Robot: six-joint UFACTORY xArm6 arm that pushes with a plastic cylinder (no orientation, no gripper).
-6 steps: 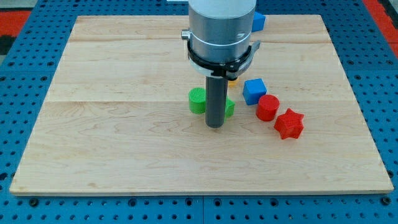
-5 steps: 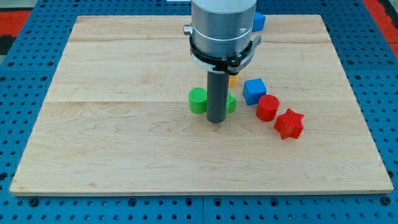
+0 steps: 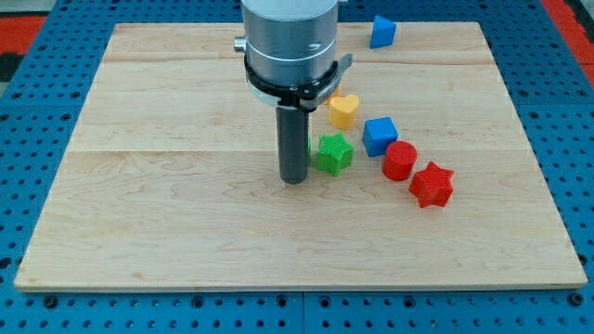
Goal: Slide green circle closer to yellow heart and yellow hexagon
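My tip (image 3: 294, 179) rests on the board, just below the spot where the green circle stood. The rod hides almost all of the green circle; only a thin green sliver (image 3: 308, 148) shows at the rod's right edge. A green star (image 3: 334, 153) lies just right of the rod. The yellow heart (image 3: 343, 110) lies above the star, up and right of my tip. A small yellow bit (image 3: 336, 90) peeks out beside the arm's body above the heart; its shape cannot be made out.
A blue cube (image 3: 379, 135), a red cylinder (image 3: 399, 160) and a red star (image 3: 431, 184) form a diagonal row to the right. Another blue block (image 3: 381, 32) lies near the top edge. The wooden board (image 3: 167, 204) sits on a blue perforated table.
The rod has moved to the view's left, from in front of the green star to in front of the green circle. The star and yellow heart are now uncovered; the circle is now hidden.
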